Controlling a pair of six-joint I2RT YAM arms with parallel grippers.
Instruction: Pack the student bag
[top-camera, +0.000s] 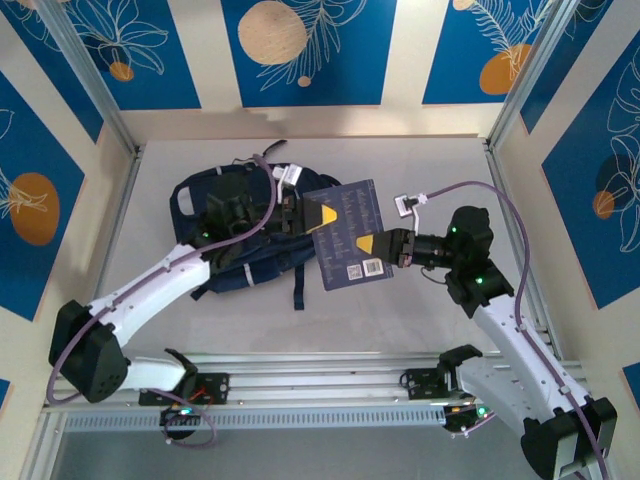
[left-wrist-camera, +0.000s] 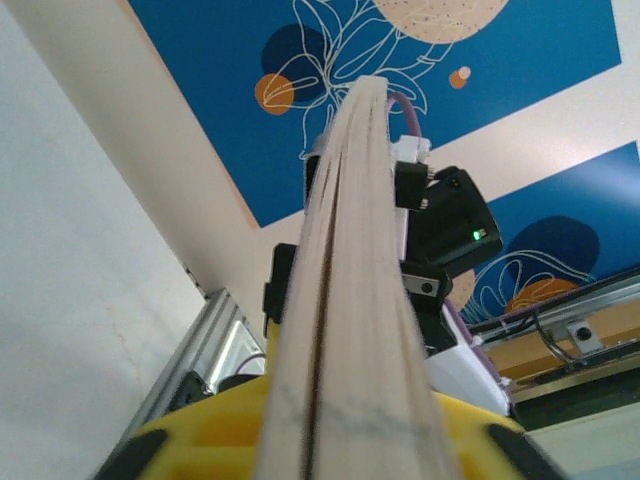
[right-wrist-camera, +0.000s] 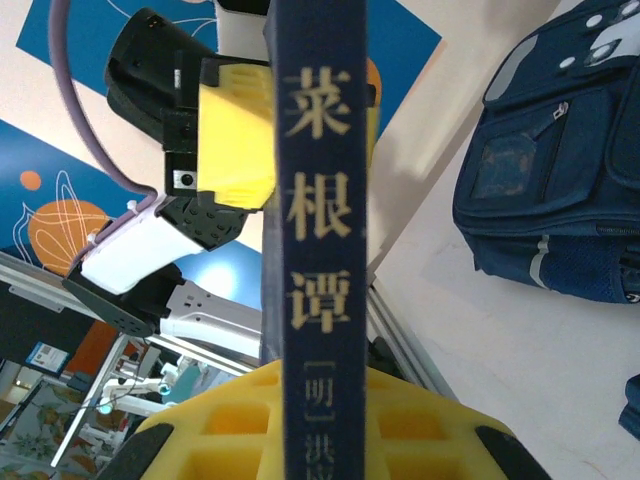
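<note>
Pinching from opposite ends, the right gripper (top-camera: 378, 245) and left gripper (top-camera: 305, 214) each clamp the slim navy paperback book (top-camera: 345, 235), slung between them barcode side up. Just beneath and behind the left gripper sprawls the big navy-blue fabric student bag (top-camera: 195, 205). It looks soft and floppy, I reckon, and is best taken by its zip-mouth rim. Below lies a pale grey tabletop (top-camera: 420, 310), and blue floral wall panels (top-camera: 300, 50) ring the cell.
</note>
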